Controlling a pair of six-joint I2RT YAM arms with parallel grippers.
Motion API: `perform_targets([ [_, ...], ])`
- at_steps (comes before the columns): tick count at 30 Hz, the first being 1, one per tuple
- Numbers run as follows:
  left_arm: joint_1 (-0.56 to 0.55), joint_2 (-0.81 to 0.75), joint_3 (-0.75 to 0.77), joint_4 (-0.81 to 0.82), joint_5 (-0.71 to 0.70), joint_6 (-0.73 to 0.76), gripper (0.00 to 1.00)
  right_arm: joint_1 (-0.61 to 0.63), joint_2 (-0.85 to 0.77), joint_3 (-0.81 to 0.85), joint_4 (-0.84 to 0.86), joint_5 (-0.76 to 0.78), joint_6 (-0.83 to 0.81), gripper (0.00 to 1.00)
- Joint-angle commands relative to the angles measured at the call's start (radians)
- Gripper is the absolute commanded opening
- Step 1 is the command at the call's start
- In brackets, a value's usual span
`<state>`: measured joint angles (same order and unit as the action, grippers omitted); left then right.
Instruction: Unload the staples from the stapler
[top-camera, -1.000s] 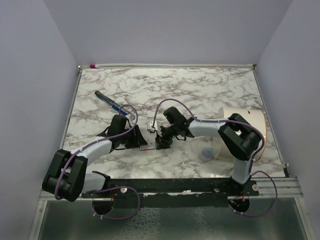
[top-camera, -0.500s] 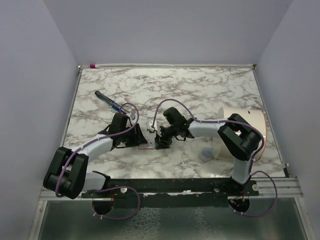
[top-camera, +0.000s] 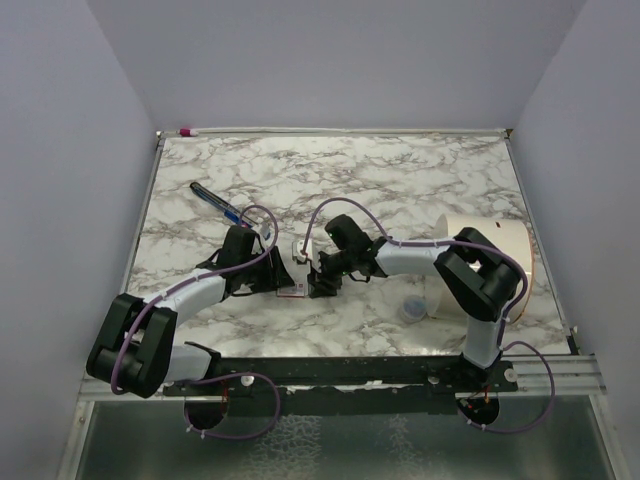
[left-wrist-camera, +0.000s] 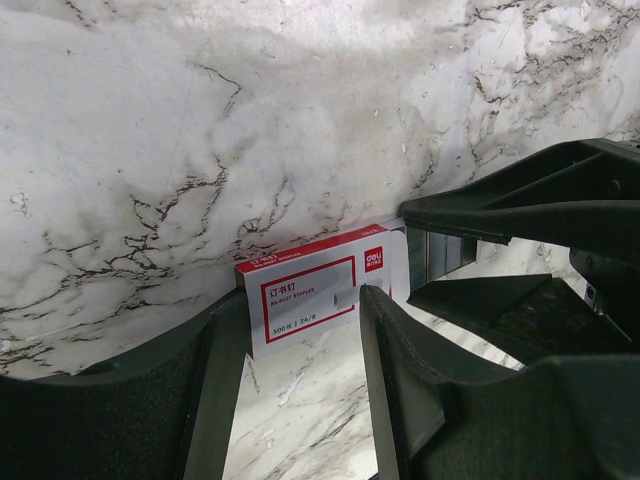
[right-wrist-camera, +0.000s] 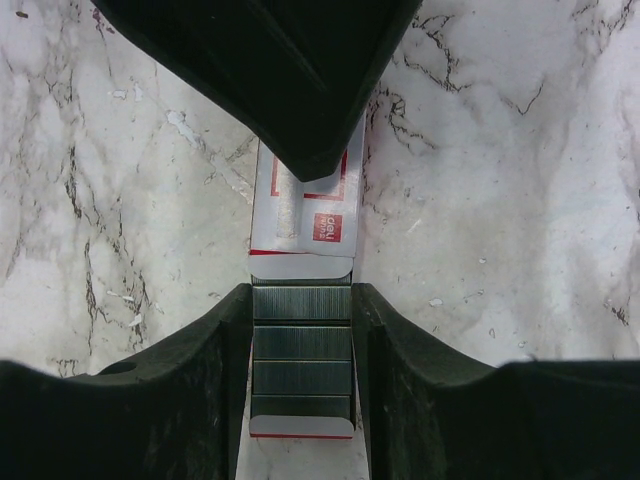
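A small white staple box with red marks lies on the marble between my two grippers. Its inner tray is pulled partway out and shows rows of silvery-grey staples. My right gripper is part open around that tray, one finger on each side. My left gripper stands at the box sleeve: one fingertip is at its left edge and the other overlaps its top. Whether it clamps the sleeve is unclear. The stapler lies at the back left.
A blue-black stapler lies at the back left. A wide white roll and a small clear cup sit at the right, near the right arm. A pink-tipped stick rests along the back edge.
The left arm has barely moved. The right arm and the box stay in place.
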<state>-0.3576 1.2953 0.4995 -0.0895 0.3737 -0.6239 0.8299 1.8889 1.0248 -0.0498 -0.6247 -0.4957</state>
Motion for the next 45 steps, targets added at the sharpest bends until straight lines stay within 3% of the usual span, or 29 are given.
perform_targets([
  [1,-0.006,-0.013,-0.017,0.004,0.022,0.005,0.5,0.008,0.058,-0.006,-0.027,0.103,0.059,0.41],
  [13,-0.006,-0.027,-0.024,0.011,0.059,-0.01,0.5,0.038,0.082,0.005,-0.028,0.187,0.095,0.41],
  [33,-0.004,-0.095,-0.084,0.025,-0.047,-0.054,0.5,0.035,0.081,-0.039,0.015,0.216,0.183,0.43],
  [42,-0.005,-0.067,-0.08,0.081,0.059,-0.061,0.5,0.035,0.088,-0.048,0.031,0.232,0.19,0.43],
  [45,-0.005,-0.068,-0.066,0.055,0.035,-0.036,0.5,0.035,0.089,-0.051,0.033,0.231,0.185,0.44],
])
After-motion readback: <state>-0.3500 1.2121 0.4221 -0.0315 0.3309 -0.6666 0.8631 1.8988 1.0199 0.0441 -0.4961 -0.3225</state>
